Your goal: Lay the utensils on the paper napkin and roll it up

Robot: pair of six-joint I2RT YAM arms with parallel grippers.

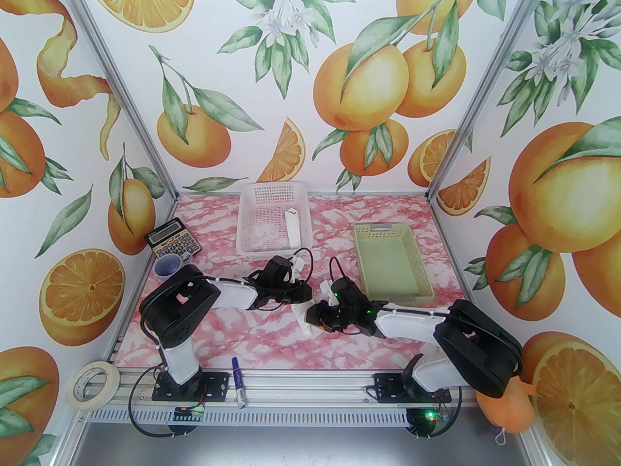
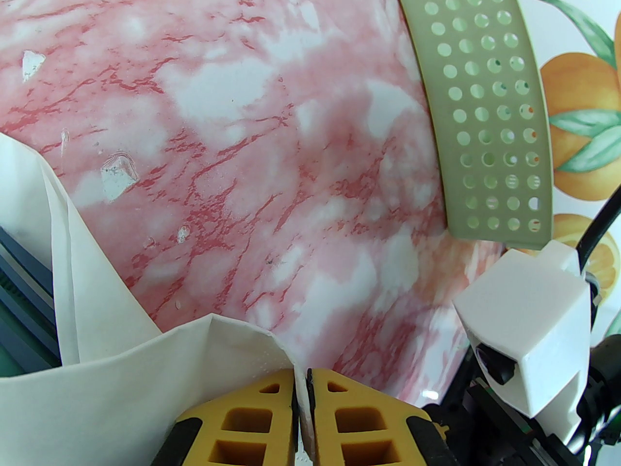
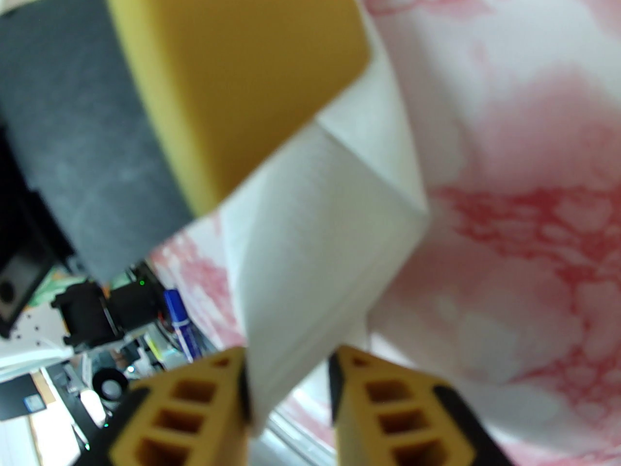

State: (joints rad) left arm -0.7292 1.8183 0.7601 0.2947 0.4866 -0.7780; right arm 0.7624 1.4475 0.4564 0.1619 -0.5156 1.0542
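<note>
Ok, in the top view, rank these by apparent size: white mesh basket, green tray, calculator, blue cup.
Green tray and white mesh basket: about alike, and the basket sits farther back, so unranked.
Then the calculator.
Smallest, the blue cup.

White basket [image 1: 246,226], green tray [image 1: 393,270], calculator [image 1: 173,243], blue cup [image 1: 170,263], tape roll [image 1: 77,396], marker [image 1: 239,379]

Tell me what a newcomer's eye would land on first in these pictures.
The walls printed with big oranges shout loudest, above a pink marbled table. At mid-table both arms meet over a white paper napkin: the left tool pinches its edge, and the right tool straddles a folded part.
</note>
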